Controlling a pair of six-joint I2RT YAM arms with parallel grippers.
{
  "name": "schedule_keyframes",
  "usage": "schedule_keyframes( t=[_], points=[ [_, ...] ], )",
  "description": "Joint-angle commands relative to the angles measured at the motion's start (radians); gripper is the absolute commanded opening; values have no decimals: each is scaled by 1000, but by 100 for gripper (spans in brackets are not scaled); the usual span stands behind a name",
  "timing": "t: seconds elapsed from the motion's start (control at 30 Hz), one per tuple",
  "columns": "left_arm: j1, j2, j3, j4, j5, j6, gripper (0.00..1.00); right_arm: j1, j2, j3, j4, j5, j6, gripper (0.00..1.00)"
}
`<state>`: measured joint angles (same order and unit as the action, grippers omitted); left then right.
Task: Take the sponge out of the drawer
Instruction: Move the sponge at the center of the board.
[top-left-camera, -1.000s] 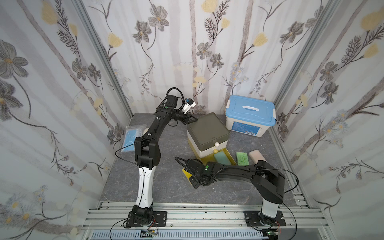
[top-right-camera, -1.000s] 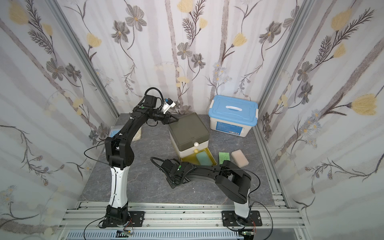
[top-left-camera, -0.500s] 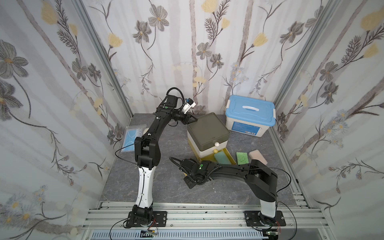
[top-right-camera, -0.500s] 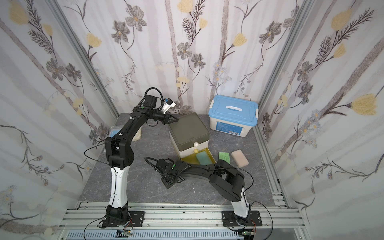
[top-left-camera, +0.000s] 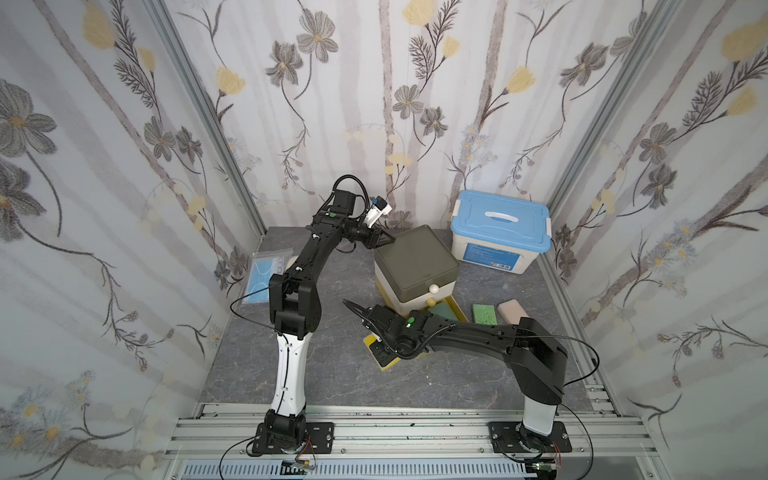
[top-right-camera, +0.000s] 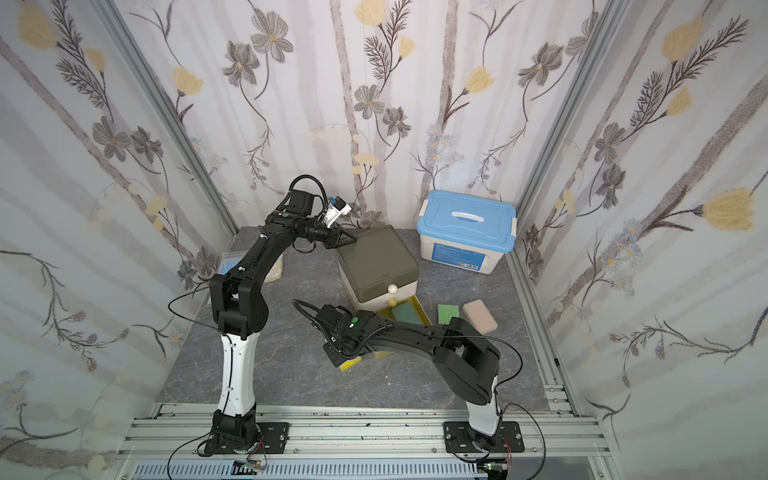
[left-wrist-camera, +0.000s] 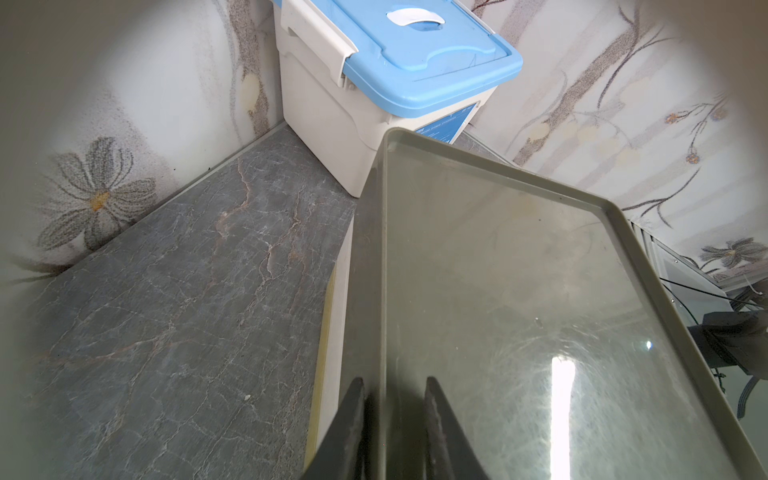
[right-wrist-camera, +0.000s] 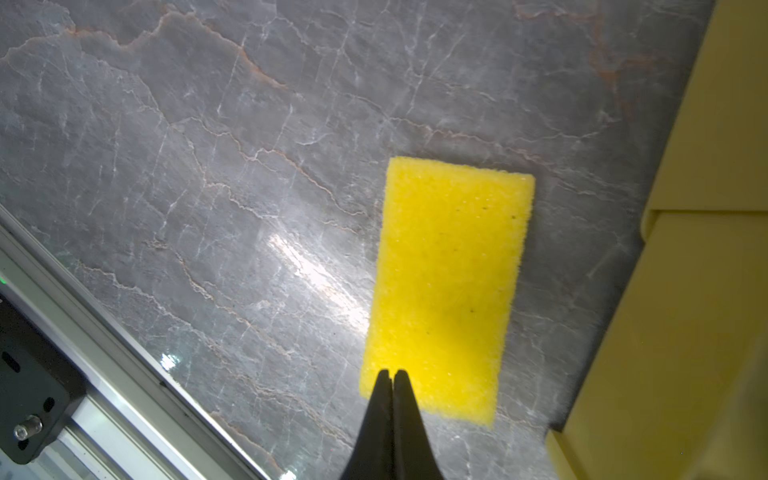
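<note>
The yellow sponge (right-wrist-camera: 446, 291) stretches lengthwise away from the right gripper (right-wrist-camera: 392, 372) (jaws together, empty); the left gripper (left-wrist-camera: 394, 380) clamps the cabinet rim (left-wrist-camera: 370, 249).

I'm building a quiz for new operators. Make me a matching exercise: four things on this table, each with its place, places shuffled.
Things: 1 yellow sponge; 2 teal sponge; 3 green sponge; 4 blue-lidded box.
Places: A in the open drawer; B by the back wall; C on the table under the right claw; D beside the pink sponge.
Pairs: 1-C, 2-A, 3-D, 4-B.
</note>
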<state>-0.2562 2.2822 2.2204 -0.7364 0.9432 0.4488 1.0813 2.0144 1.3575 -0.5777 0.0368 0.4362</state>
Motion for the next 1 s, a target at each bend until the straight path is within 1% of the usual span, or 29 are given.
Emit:
schedule_keyframes(
  t=[0.0, 0.33, 0.73, 0.83, 0.97],
  points=[
    [-7, 14, -11, -209, -46, 33, 26, -15, -9, -28, 11, 25, -18, 0],
    [-5, 15, -11, -208, -46, 33, 26, -1, 39, -71, 32, 11, -16, 0],
    [-6, 16, -11, -208, -41, 30, 26, 40, 104, 19, 28, -20, 6, 0],
    [-5, 16, -11, -206, -40, 29, 26, 33, 89, 28, 22, -8, 7, 0],
    [-5, 17, -10, -206, -37, 30, 26, -5, -11, 4, 15, 28, 23, 0]
  ],
)
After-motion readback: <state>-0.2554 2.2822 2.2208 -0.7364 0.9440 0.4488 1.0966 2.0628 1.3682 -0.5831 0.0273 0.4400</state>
